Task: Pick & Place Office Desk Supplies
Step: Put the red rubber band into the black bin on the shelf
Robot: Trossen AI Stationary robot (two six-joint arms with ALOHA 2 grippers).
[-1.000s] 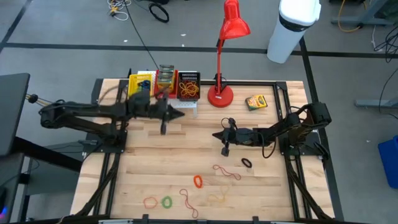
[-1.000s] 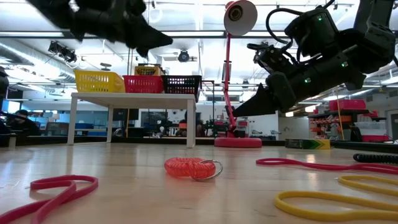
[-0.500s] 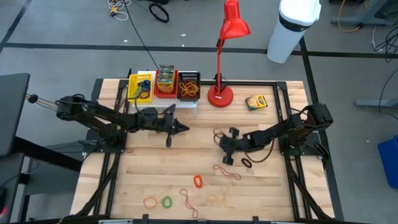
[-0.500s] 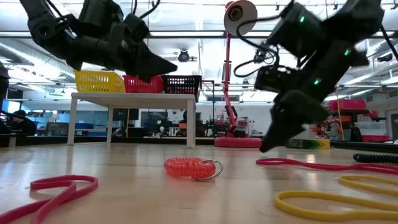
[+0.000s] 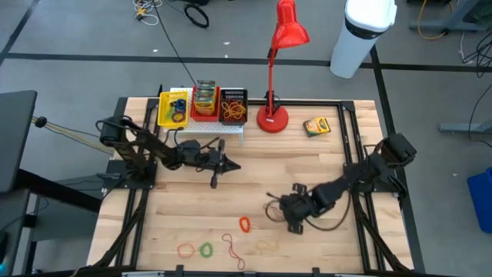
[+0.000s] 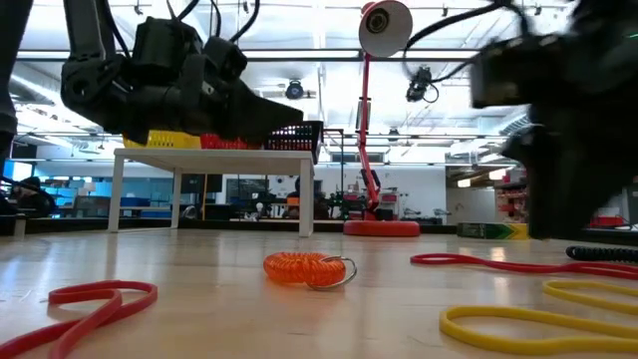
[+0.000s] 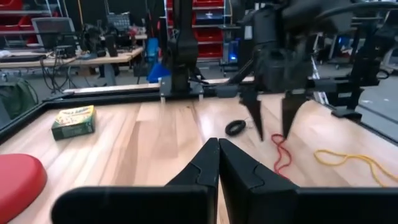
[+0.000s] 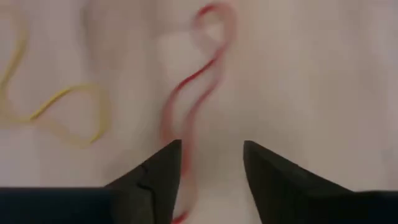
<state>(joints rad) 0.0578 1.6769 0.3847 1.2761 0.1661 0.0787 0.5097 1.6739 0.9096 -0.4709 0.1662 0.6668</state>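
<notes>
Looking down in the high view, the right pincer [image 5: 296, 218] sits low at lower centre-right of the frame, over a thin red rubber band [image 5: 280, 212] on the surface [image 5: 254, 173]. The left pincer [image 5: 217, 164] hangs at centre-left, just below the white rack [image 5: 209, 128] with its yellow, red and dark bins. One crayon box [image 5: 316, 126] lies at upper right, beside the red lamp's base [image 5: 271, 118]. Loose bands — an orange coil [image 5: 244, 225], a green loop [image 5: 206, 249] — lie along the bottom edge.

In the low view the orange coil [image 6: 303, 267] lies at centre, a red loop [image 6: 98, 298] at lower left and a yellow band [image 6: 543, 330] at lower right, all unsorted.

The left wrist view shows its own fingers pressed together on nothing, with the crayon box [image 7: 73, 121] at left and a black band [image 7: 236, 127] mid-frame.

The right wrist view shows two fingers parted above the red band [image 8: 194, 99], gripping nothing, a yellow band [image 8: 62, 112] at left.

Judging by this, some supplies are already binned — most bands and the box remain.
</notes>
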